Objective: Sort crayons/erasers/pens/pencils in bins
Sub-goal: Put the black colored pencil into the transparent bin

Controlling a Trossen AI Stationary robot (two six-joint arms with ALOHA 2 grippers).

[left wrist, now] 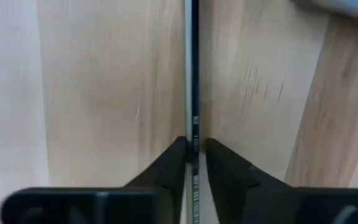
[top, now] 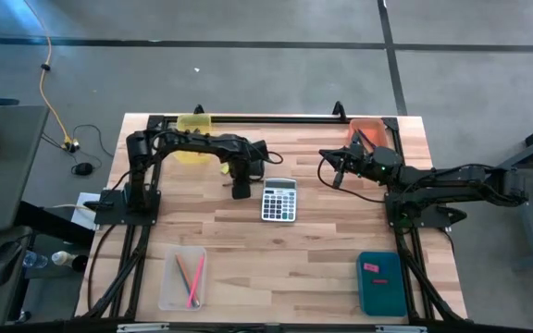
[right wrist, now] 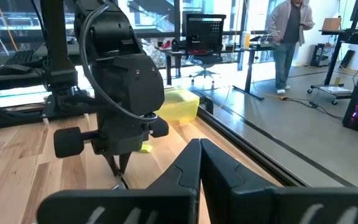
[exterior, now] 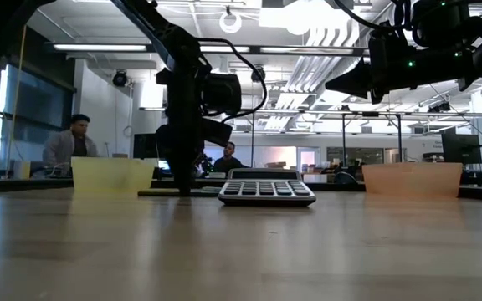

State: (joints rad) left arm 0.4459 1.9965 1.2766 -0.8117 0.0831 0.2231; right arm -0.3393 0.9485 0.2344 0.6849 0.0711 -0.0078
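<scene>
Two left gripper [left wrist: 194, 155] fingers straddle the slim dark pen [left wrist: 194, 74] unclamped just left of the calculator; I'd centre before squeezing.

Both arms are matte black, built of rounded motor housings joined by slim links, with black cables looping loosely along them. The left gripper [left wrist: 194, 155] ends in two wedge-shaped black fingers [left wrist: 169, 165] tapering to narrow tips. The right gripper [right wrist: 200, 149] has the same angular black fingers; green indicator lights glow on the housing behind them.
</scene>
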